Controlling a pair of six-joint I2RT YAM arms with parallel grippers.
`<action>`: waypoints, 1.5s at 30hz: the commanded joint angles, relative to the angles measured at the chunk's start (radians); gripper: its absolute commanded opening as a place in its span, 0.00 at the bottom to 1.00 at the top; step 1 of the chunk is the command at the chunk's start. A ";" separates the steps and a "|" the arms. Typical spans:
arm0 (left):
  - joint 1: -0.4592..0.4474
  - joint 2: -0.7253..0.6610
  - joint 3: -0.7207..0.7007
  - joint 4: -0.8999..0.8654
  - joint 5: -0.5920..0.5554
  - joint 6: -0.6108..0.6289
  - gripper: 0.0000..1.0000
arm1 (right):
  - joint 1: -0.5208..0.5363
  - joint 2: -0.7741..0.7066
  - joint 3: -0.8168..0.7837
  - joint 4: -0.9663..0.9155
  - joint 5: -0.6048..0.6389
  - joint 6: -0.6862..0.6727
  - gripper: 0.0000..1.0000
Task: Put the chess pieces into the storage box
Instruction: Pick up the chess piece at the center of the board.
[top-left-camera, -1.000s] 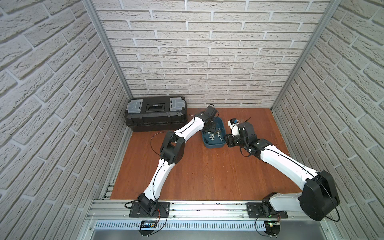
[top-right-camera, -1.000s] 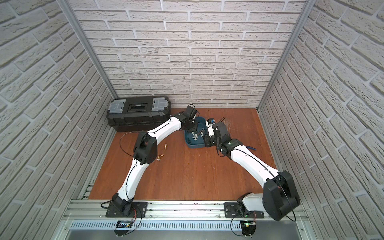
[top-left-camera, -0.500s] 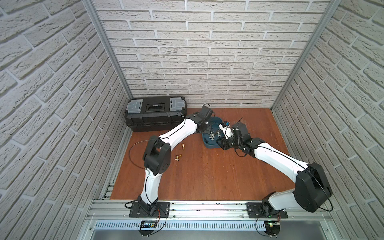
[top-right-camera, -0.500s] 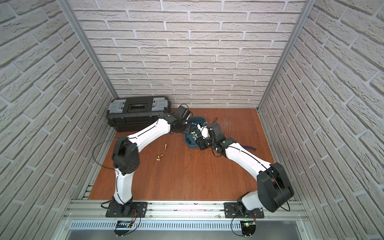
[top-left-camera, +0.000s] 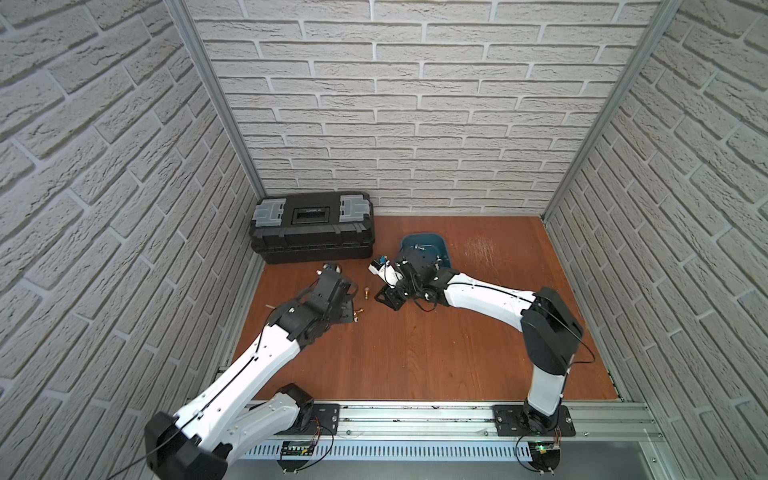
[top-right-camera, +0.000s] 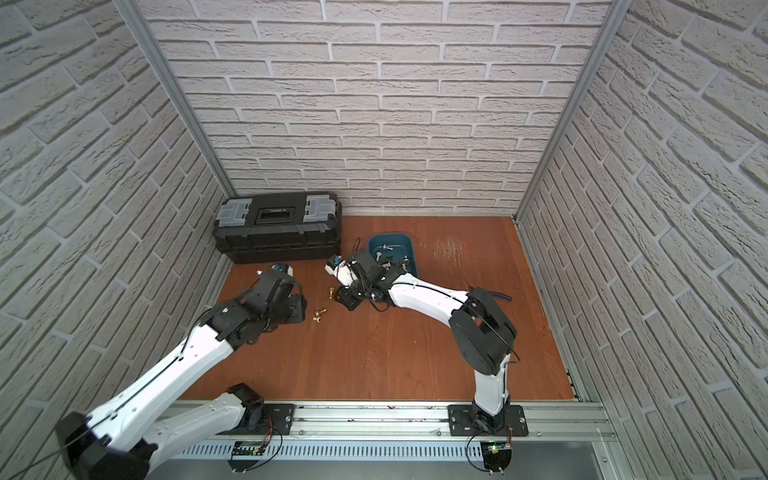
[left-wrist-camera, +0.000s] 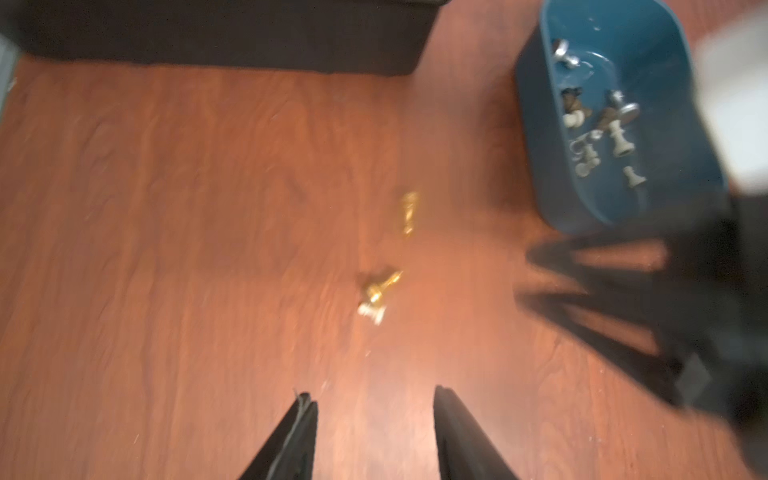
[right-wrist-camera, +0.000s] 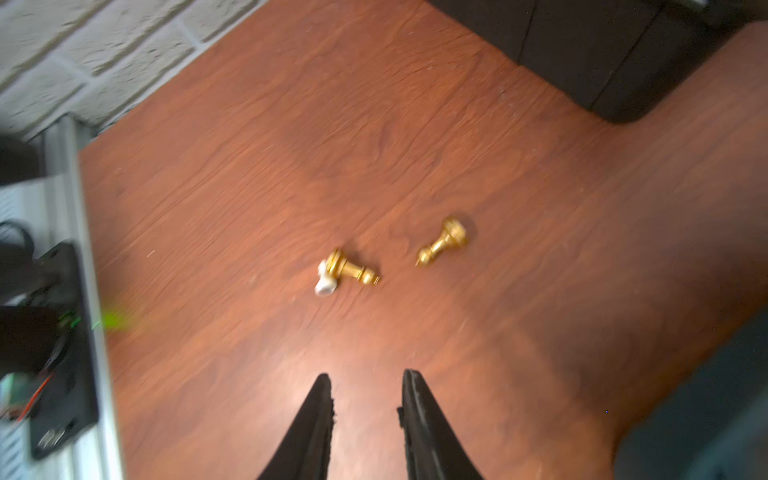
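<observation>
The teal storage box stands near the back wall, with several white, dark and silver chess pieces lying in it. Three chess pieces lie on the wooden floor left of the box: a gold one, another gold one and a small white one touching it. My left gripper hovers just left of them, open and empty. My right gripper hovers just right of them, in front of the box, its jaws a narrow gap apart with nothing between them. In both top views the two grippers face each other across the loose pieces.
A black toolbox with grey latches sits at the back left corner. A blue-handled tool peeks out behind the right arm. The metal rail with both arm bases runs along the front edge.
The left arm has pulled back from over the box to the left and nearer the front. The right gripper has swung left past the box toward the loose pieces.
</observation>
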 joint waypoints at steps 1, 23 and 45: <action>0.032 -0.126 -0.057 -0.072 -0.031 -0.048 0.52 | 0.020 0.118 0.124 -0.112 0.135 0.114 0.35; 0.061 -0.278 -0.117 -0.029 0.040 0.013 0.55 | 0.090 0.436 0.503 -0.281 0.372 0.230 0.40; 0.048 -0.304 -0.122 -0.024 0.036 0.012 0.55 | 0.090 0.534 0.591 -0.352 0.413 0.257 0.19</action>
